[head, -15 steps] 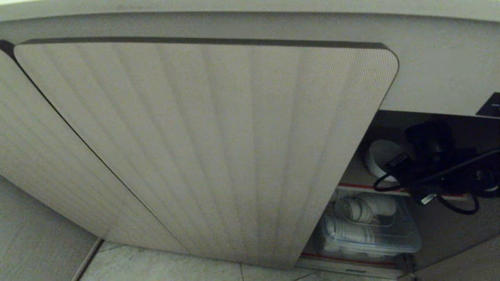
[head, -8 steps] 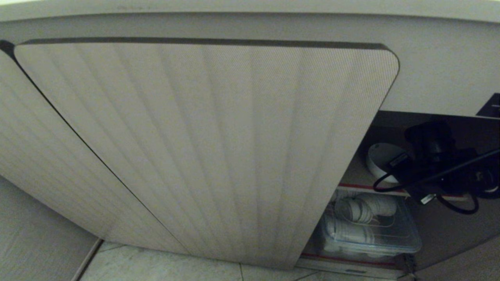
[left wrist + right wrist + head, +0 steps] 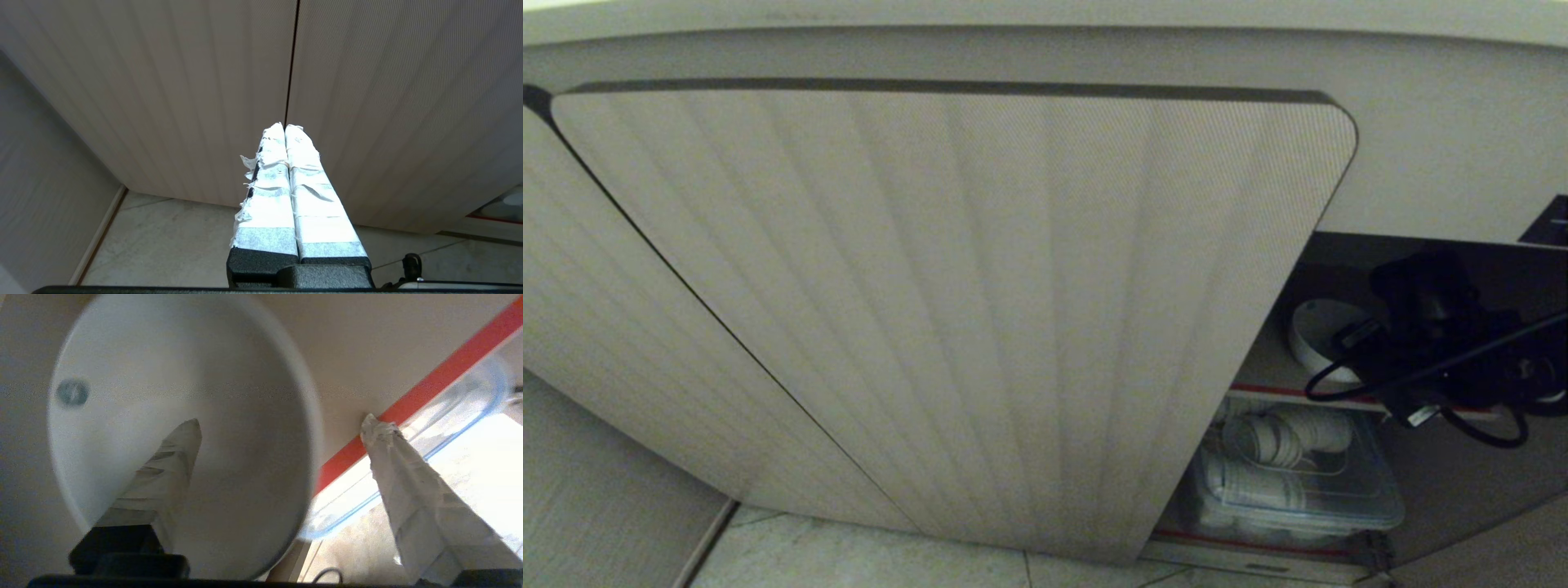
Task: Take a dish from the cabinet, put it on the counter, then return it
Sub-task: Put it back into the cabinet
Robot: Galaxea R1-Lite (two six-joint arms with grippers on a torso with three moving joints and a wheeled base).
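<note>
The left claw is pressed together and holds nothing. It hangs in front of the ribbed cabinet door, well to the left of the dish.

The dish sits on the cabinet shelf, just behind the shelf's red edge and to the right of the closed door. It is a white bowl and looks hard and smooth. I think it would be slippery, and it could chip or break if it fell or bumped the shelf. It looks light enough for one claw. The best place to take it looks like the rim, with one finger inside and one outside.

The right claw is at the dish with its fingers spread apart. One finger is over the inside of the bowl and the other is outside, near the red edge. It is not pinching the dish.

Inside the bowl there is a small round grey-blue mark. It is too blurry to read. Below the shelf is a clear box with white cups in it.
</note>
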